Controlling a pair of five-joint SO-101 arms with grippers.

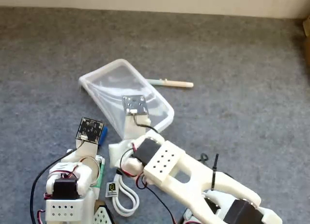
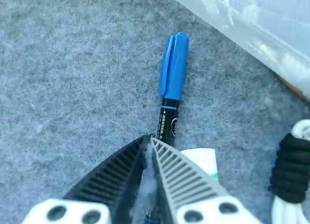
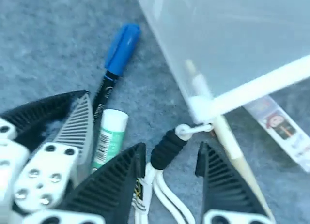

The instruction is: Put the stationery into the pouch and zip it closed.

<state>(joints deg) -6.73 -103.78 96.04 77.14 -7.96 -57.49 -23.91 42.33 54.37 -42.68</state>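
Grey felt table surface (image 1: pixel 242 50) carries everything you see here. The clear plastic pouch with a white zip edge (image 1: pixel 116 86) lies flat and slanted at mid-table; you cannot tell from these views whether its zip is open. Your right gripper (image 3: pixel 172 147) sits just off the pouch's near corner, jaws spread wide to either side of the black-wrapped end of a coiled white cable (image 1: pixel 127 197), not pinching it. Your left gripper (image 2: pixel 149 138) is low beside it on the felt, fingers drawn together so the tips meet; nothing is held between the tips. The blue-capped black marker pen (image 2: pixel 173 64) lies on the felt outside the pouch, cap end pointing away from the left gripper, barrel running beneath its fingers. The white glue stick with a green label (image 3: pixel 109 137) lies just beside the marker, between the two grippers, also outside the pouch. The pale wooden pencil-like stick (image 1: pixel 172 83) rests on the felt at the pouch's far side, one end at its edge.
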